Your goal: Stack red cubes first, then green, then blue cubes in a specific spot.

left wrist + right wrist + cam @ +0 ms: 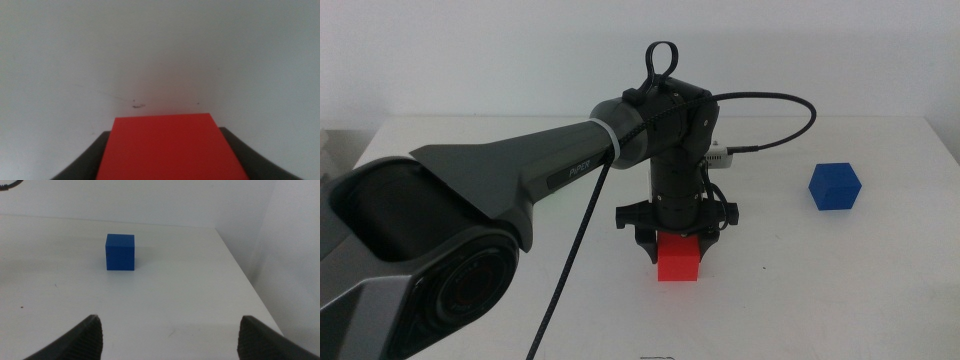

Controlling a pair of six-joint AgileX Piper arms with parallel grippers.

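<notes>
While reaching in from the left of the middle view, left gripper (677,243) clamped on red cube (678,259) at lower centre on table (820,280); blue cube (835,186) well apart, right. Left wrist: red cube (170,147) between both jaws. Right wrist: right gripper (170,337) spread wide, blue cube (120,252) upper centre-left.

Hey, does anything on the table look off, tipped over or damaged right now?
Nothing looks damaged or askew. One oddity: no green cube shows. Only the red cube, between the left hand's jaws, and the blue cube are visible.
</notes>
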